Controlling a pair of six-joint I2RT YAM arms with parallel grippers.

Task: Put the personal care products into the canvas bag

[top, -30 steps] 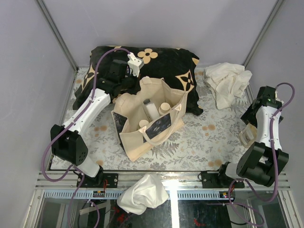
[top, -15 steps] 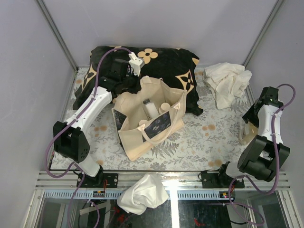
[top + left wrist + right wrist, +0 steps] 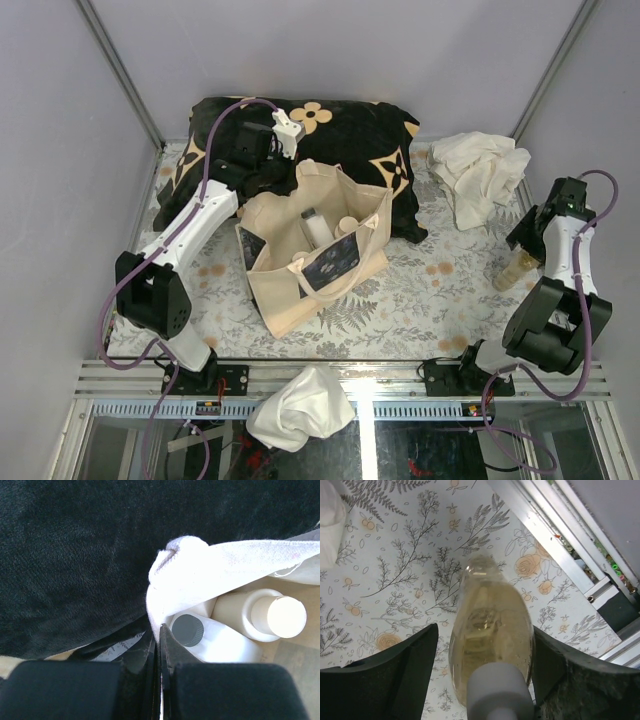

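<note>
The change is seen at the right hand [image 3: 485, 635]. A second ago its jaws were spread wide and the arm was stooped over the right edge of the tabletop [image 3: 430, 290]. Now the jaws are drawn in around a translucent yellow bottle [image 3: 490, 645], which is seen cap-first between the fingers, its base pointing away toward the floral tabletop below. One finger looks pressed to the bottle's side, while a sliver of tabletop is still seen between the other finger and the bottle, so whether a firm pinch is yet made cannot be told. In the overhead view the bottle is seen just below the hand.

Little is altered at the left hand [image 3: 160, 630]. It is kept clamped shut on the rim of the canvas bag [image 3: 290, 295], and the mouth is held open. Directly beyond its fingertips, inside the bag, a dark-capped white bottle [image 3: 200, 640] and a beige-capped cream bottle [image 3: 260, 617] are seen.

The last loose bottle is thus judged to be in the act of being grasped. The carry across to the bag, well away to the right hand's left, is not yet begun.
</note>
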